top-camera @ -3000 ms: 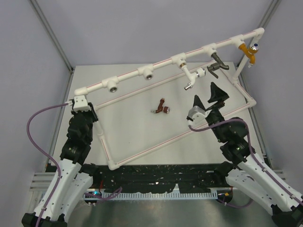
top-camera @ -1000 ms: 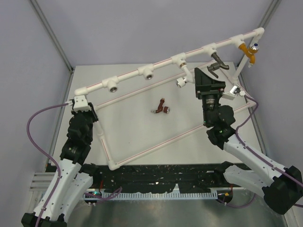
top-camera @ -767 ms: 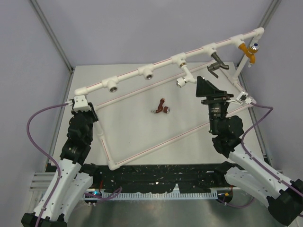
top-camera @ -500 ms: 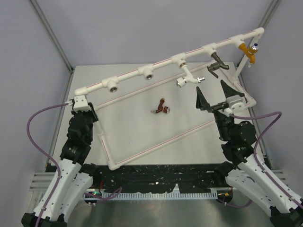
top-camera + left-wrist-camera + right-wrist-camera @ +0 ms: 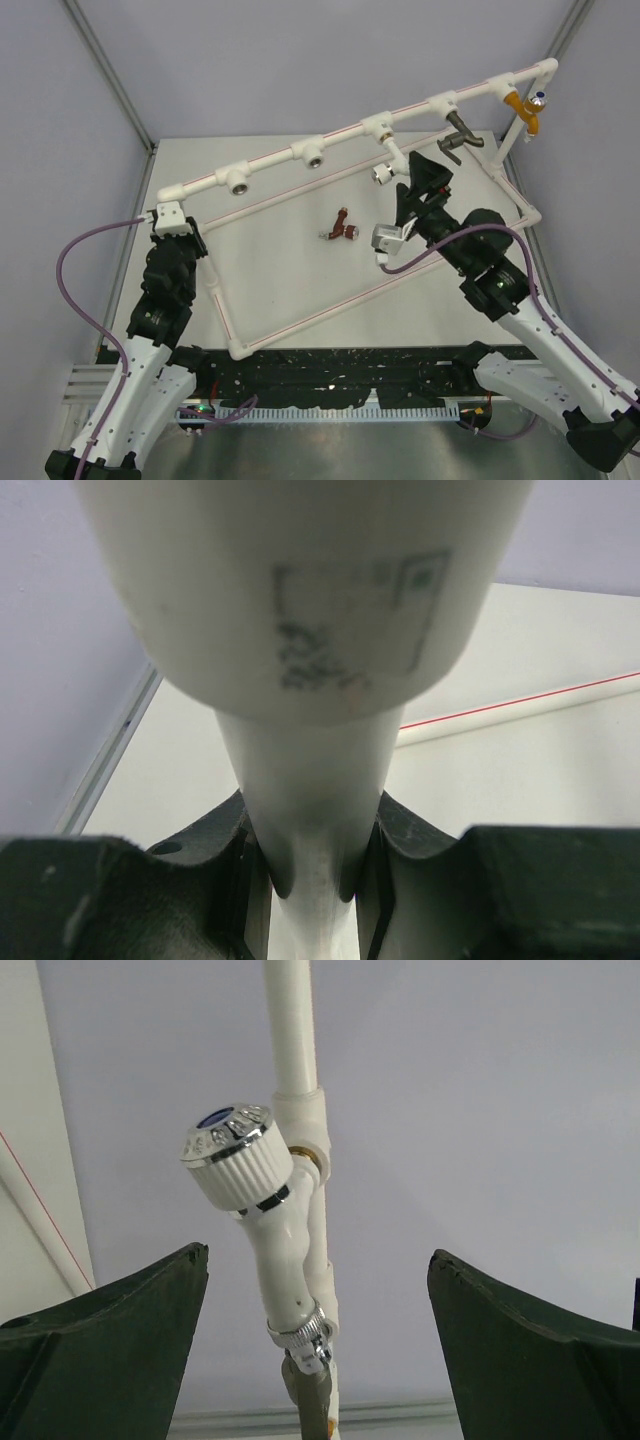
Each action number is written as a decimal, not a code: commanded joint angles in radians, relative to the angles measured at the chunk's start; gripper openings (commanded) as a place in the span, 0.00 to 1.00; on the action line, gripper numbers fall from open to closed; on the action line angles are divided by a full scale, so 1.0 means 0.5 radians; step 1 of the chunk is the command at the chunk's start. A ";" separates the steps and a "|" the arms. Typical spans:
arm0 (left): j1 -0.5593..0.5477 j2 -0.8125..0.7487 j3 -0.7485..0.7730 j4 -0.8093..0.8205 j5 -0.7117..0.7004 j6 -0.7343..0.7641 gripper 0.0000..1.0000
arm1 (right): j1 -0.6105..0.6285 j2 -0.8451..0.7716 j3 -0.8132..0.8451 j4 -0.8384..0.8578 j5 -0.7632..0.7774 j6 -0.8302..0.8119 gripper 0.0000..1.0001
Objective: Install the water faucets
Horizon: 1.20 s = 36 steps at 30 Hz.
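A pale bench (image 5: 280,265) is seen from above, and a white pipe frame (image 5: 345,139) is stood on it, its raised rail running from middle left to upper right of the frame. A pipe at the frame's left end is clamped by the left fingers (image 5: 420,870), which are closed tight on it. The right fingers (image 5: 110,1330) are spread wide and nothing is held in them. The white faucet (image 5: 275,1250) is seen fitted in a tee on the rail, right of centre overhead. In the right wrist view it is framed between the spread fingers, untouched, its long axis leaning to the upper left with the knob uppermost. The reddish-brown faucet (image 5: 342,228) is found lying on the bench at centre, apart from every socket. It is placed to the lower left of the right fingers and is much nearer them than the left ones. It is judged that the white faucet is to be gripped by the right arm while the frame is steadied by the left
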 commanded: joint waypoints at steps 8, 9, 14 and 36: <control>-0.019 -0.003 0.056 -0.116 0.064 0.069 0.00 | 0.057 0.430 0.139 0.183 0.259 -0.590 0.79; -0.019 -0.003 0.056 -0.116 0.064 0.069 0.00 | 0.057 0.473 0.130 0.253 0.262 -0.578 0.75; -0.019 -0.009 0.056 -0.119 0.058 0.072 0.00 | 0.057 0.563 0.072 0.554 0.244 -0.247 0.33; -0.025 -0.022 0.059 -0.128 0.049 0.069 0.00 | -0.011 0.462 -0.131 1.239 1.347 5.629 0.06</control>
